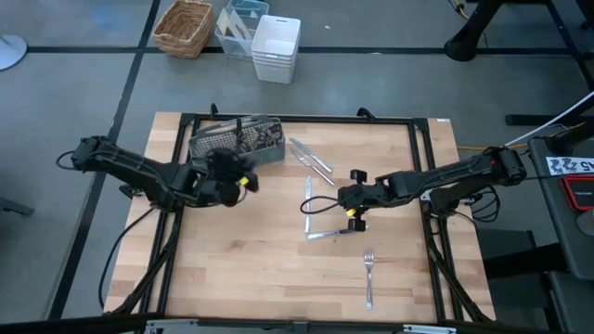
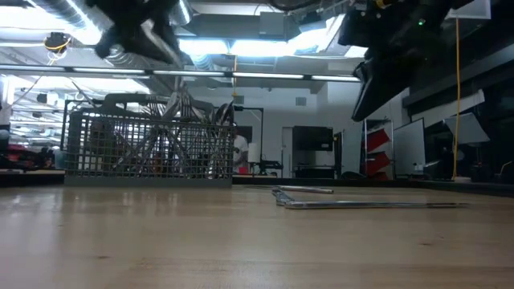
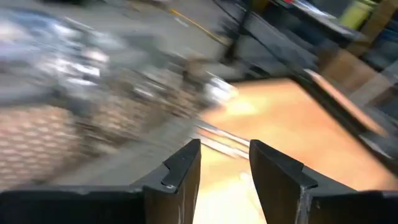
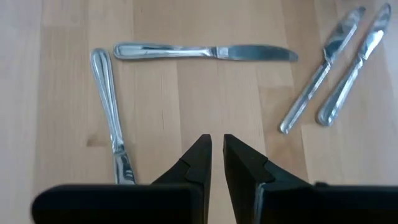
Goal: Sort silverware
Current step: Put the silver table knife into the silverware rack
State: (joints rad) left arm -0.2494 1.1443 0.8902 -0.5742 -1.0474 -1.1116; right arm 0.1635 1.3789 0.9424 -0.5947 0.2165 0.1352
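Note:
A grey wire-mesh caddy (image 1: 237,141) stands at the table's far left with silverware upright in it. My left gripper (image 1: 247,182) hovers just on its near side, above the table, open with nothing between its fingers (image 3: 225,152). Loose silverware lies flat on the wood: two knives (image 1: 311,158) side by side, a knife (image 4: 205,51), another knife (image 4: 112,118) and a fork (image 1: 368,276) toward the near edge. My right gripper (image 1: 351,206) hangs over the wood between those knives, its fingers (image 4: 217,146) a narrow gap apart and empty.
Beyond the table's far edge, a wicker basket (image 1: 184,26) and a white bin (image 1: 276,48) stand on the floor. A black frame (image 1: 297,119) runs around the tabletop. Bare wood (image 1: 232,269) spreads over the near left.

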